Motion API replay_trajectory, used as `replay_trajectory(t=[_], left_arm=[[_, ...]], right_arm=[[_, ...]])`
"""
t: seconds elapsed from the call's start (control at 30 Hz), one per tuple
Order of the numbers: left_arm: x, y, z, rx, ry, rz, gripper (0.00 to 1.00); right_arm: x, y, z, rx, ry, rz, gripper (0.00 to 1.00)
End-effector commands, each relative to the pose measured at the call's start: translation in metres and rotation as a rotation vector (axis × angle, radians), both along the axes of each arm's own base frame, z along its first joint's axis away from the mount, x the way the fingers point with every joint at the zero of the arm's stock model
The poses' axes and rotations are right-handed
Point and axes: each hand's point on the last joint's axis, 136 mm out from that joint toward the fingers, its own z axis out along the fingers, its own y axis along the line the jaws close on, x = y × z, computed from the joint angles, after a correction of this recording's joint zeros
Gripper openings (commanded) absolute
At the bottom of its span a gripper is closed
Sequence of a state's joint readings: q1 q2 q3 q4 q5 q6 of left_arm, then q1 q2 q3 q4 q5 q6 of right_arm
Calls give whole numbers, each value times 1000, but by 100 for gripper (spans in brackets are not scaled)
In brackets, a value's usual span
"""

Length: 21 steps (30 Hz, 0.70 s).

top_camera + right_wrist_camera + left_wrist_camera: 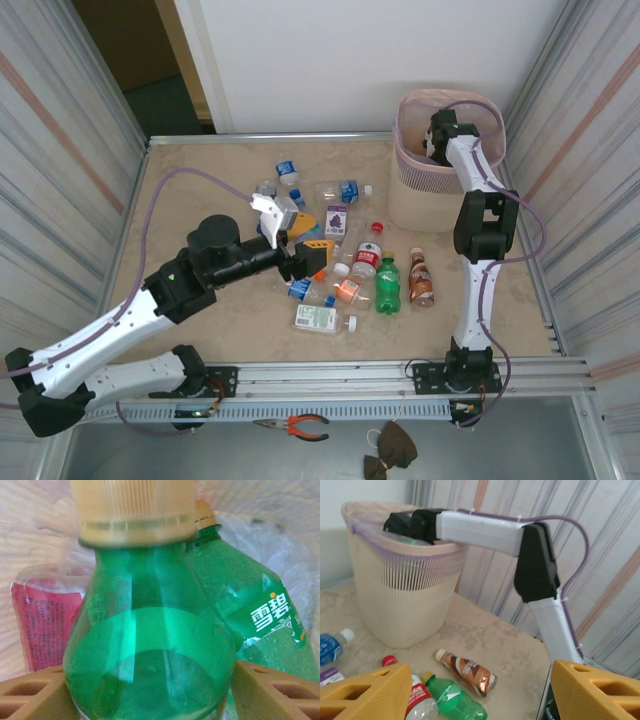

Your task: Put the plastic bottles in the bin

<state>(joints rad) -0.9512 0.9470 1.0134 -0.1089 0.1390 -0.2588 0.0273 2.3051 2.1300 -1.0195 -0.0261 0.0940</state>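
The pale pink bin (412,196) stands at the far right corner of the table, also seen in the left wrist view (405,605). My right gripper (433,148) reaches down inside it, opening around a green bottle (150,645) with a yellowish cap. Behind that bottle lie another green bottle (250,605) and a red-labelled one (42,625). My left gripper (312,238) hangs open over the table's middle, its orange fingers (365,692) wide apart with nothing between them. Loose plastic bottles lie around it, among them a green bottle (388,285), a brown bottle (421,278) and a red-labelled clear bottle (366,262).
More bottles lie at the back, one with a blue label (288,172) and one with a purple label (336,220). A white-labelled bottle (320,318) lies near the front. Corrugated walls close in both sides. Pliers (300,427) lie below the front rail.
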Motion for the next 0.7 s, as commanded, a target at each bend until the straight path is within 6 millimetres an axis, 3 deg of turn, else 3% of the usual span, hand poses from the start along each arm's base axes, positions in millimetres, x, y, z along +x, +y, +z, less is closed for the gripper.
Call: replay_trajectory(t=[0.0,0.67], left_arm=[[7,7,2,24,22,62,74],[25,19,-56,240,154,126,74]], right_arm=[[-8,-5,34,-3,-40,-16,76],[-39,-5,179,-19,-303,-1,79]])
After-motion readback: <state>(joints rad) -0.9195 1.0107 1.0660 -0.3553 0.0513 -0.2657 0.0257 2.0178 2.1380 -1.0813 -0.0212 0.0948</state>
